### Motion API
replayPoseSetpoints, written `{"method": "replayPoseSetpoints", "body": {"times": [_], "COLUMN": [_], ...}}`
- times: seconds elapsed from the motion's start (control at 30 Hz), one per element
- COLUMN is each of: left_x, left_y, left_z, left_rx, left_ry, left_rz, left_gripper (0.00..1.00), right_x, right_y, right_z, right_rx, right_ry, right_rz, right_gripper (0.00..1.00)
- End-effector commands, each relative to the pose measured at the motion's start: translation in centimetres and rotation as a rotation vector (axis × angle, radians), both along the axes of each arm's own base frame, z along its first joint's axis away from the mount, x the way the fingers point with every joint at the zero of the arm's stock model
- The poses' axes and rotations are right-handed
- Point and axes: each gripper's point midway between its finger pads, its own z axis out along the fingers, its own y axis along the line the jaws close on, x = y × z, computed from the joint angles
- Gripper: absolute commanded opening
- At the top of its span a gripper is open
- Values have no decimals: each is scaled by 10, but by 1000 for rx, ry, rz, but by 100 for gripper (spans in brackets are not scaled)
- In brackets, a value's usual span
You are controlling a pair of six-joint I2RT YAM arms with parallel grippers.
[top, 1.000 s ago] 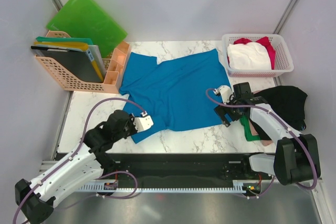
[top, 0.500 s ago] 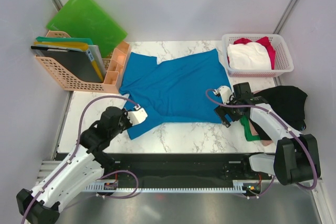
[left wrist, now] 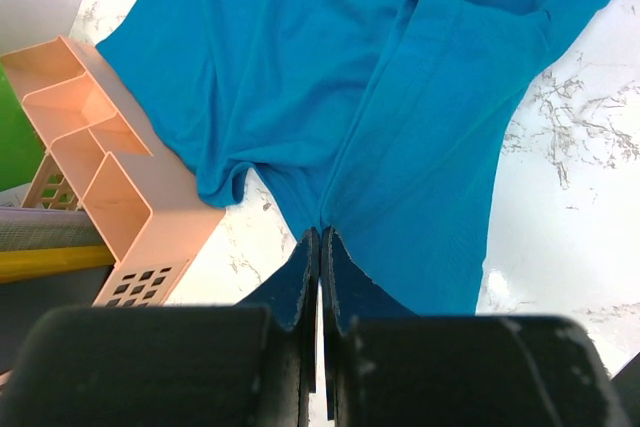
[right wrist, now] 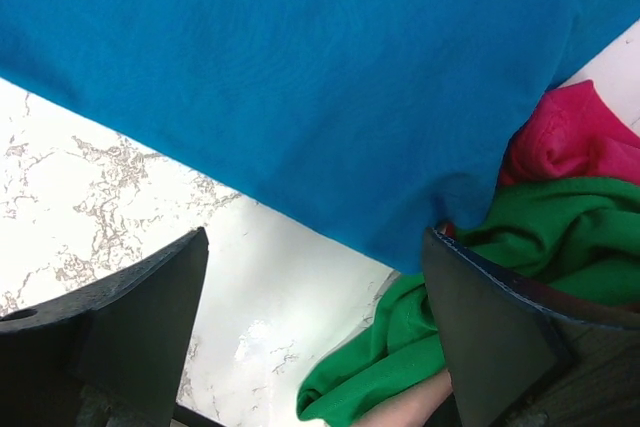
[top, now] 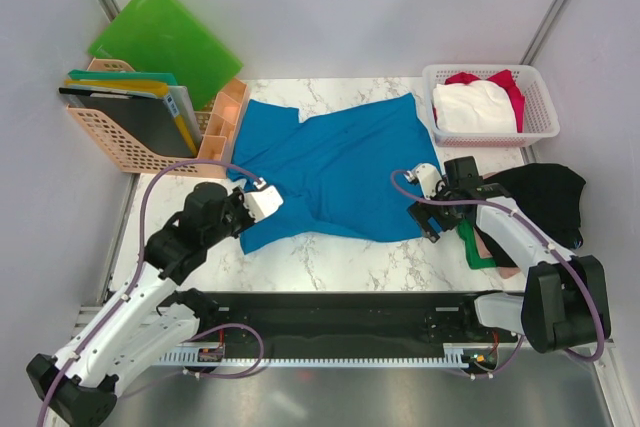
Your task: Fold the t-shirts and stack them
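Left wrist view: my left tool point(left wrist: 320, 244) pinches the blue shirt point(left wrist: 400, 97) at its near hem; it lies rumpled across the counter point(left wrist: 580, 167). My right tool point(right wrist: 310, 239) gapes wide over its near right corner; the green shirt point(right wrist: 540, 227) there is partly cut off.

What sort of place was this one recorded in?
Probably a robot test cell, not a home: plain grey walls box in a marble-look table, robot arms are bolted at its edge, and a blue t-shirt and basket look staged.
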Motion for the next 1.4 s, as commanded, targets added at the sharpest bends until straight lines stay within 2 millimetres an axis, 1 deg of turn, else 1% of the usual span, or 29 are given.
{"method": "replayPoseSetpoints", "body": {"times": [0.0,0.03,0.1,0.13,0.17,0.27,0.37,0.4,0.43,0.5,0.57,0.7,0.77,0.8,0.83,0.87,0.9,0.93,0.97,1.03,1.1,1.13,1.17,1.2,1.23,1.27,1.3,1.33,1.37], "left_x": [0,-1,-2,-3,-3,-3,-2,-2,-3,-5,-8,-4,3,5,14,15,17,25,24,30,36,42,43,44,42,38,31,18,13], "left_y": [-5,-4,-3,-2,-2,-3,-5,-6,-8,-11,-14,-12,-2,0,13,19,25,33,38,50,53,55,55,54,47,39,29,2,-11], "left_z": [12,13,12,10,10,6,0,-2,-3,-6,-11,-22,-38,-45,-48,-66,-73,-73,-84,-85,-77,-65,-58,-46,-39,-24,-19,-15,1], "left_rx": [-51,-50,-46,-43,-44,-44,-45,-43,-49,-58,-65,-47,12,35,96,151,184,224,263,302,302,281,265,237,182,144,104,7,-49], "left_ry": [2,-8,-9,-4,-5,3,14,20,24,41,62,69,81,87,61,92,93,64,76,53,35,13,6,-11,2,21,54,115,128], "left_rz": [-5,-1,-1,0,0,-6,-9,-11,-23,-38,-47,-35,17,27,86,104,122,157,170,214,243,264,270,274,256,227,179,56,-3], "left_gripper": [2,2,2,2,2,2,2,2,2,2,2,2,4,9,15,33,44,55,66,73,76,77,77,77,78,78,78,78,79], "right_x": [4,3,2,1,2,2,2,2,3,0,5,6,4,4,3,3,3,2,1,-2,-4,-7,-8,-10,-12,-12,-12,-10,-9], "right_y": [0,0,-2,-3,-7,-10,-8,-4,0,9,9,5,7,8,8,10,10,10,10,11,10,10,9,9,8,7,7,7,8], "right_z": [3,2,0,-2,-3,-8,-9,-7,-1,6,13,10,9,9,10,11,12,13,14,14,13,10,8,6,4,3,3,4,5], "right_rx": [-10,-13,-22,-33,-49,-66,-56,-37,-16,23,23,-2,10,17,23,31,35,37,40,44,44,42,39,39,34,31,32,32,33], "right_ry": [-7,-2,2,10,9,27,38,37,21,24,6,15,17,13,9,4,-1,-3,-6,-11,-11,-1,-2,5,11,11,10,7,2], "right_rz": [25,27,23,22,11,2,8,16,27,70,64,60,62,61,57,58,56,55,52,53,53,53,54,52,53,51,50,50,50], "right_gripper": [94,94,90,84,75,72,72,73,73,80,84,91,92,93,93,94,94,94,95,95,95,95,95,95,95,95,95,95,95]}}
